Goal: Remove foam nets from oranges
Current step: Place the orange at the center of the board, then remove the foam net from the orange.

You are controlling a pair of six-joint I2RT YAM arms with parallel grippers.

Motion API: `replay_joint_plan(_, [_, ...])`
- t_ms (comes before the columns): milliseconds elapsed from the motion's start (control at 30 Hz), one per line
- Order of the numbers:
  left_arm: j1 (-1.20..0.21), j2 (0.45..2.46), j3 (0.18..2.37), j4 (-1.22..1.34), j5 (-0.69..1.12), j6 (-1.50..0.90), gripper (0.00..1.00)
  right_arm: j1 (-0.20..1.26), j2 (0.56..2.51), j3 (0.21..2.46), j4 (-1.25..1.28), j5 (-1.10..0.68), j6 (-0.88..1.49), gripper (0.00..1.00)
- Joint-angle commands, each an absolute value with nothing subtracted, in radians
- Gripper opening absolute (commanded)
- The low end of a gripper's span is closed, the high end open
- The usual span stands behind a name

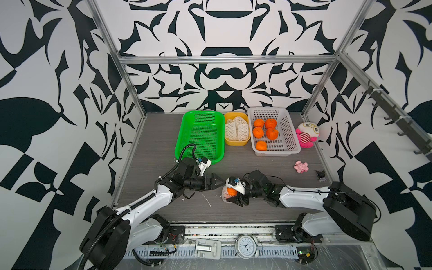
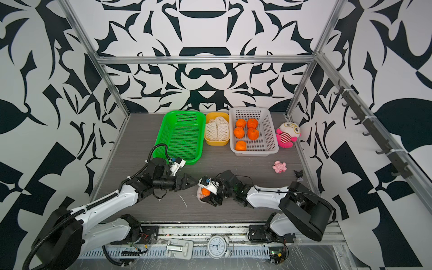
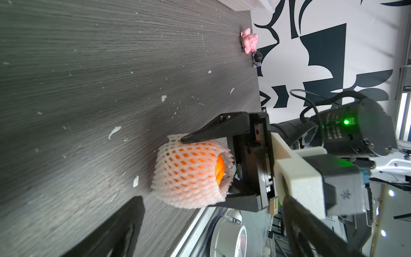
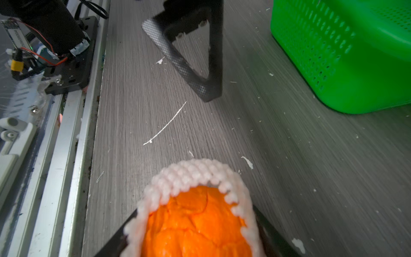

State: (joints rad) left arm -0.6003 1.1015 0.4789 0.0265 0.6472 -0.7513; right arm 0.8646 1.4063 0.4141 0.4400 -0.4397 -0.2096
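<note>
The white basket (image 1: pixel 275 153) holds five bare oranges (image 1: pixel 271 134); the yellow tub (image 1: pixel 236 143) holds loose nets (image 1: pixel 233 131) (most of the job looks done). The left gripper (image 1: pixel 218 181) hangs spread and empty just beside the right gripper (image 3: pixel 189 170), which clamps the last orange (image 3: pixel 220 170) near the front of the table (image 1: pixel 163 140), its net (image 3: pixel 184 178) on and not yet pulled off.

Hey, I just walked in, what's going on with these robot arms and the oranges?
The right gripper is closed on a netted orange lying on the table near the front. The left gripper hangs open and empty just beside it. Five bare oranges sit in the white basket, and removed foam nets lie in the yellow tub. The green basket holds nothing.
</note>
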Motion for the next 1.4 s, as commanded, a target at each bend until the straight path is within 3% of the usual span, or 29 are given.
replay_joint_plan(0, [-0.599, 1.071, 0.468, -0.074, 0.615, -0.720, 1.00, 0.867, 1.449, 0.444, 0.539, -0.467, -0.154, 0.65])
replay_joint_plan(333, [-0.598, 0.973, 0.433, -0.204, 0.559, -0.725, 1.00, 0.894, 1.573, 0.484, 0.665, -0.494, -0.150, 0.69])
replay_joint_plan(700, [-0.602, 0.955, 0.482, -0.354, 0.548, -0.639, 0.98, 0.896, 1.565, 0.474, 0.657, -0.490, -0.159, 0.79])
replay_joint_plan(1100, [-0.671, 1.010, 0.527, -0.304, 0.597, -0.673, 0.95, 0.896, 1.438, 0.458, 0.539, -0.443, -0.200, 0.95])
replay_joint_plan(1367, [-0.707, 1.048, 0.559, -0.305, 0.588, -0.673, 0.94, 0.896, 1.302, 0.445, 0.413, -0.419, -0.217, 0.96])
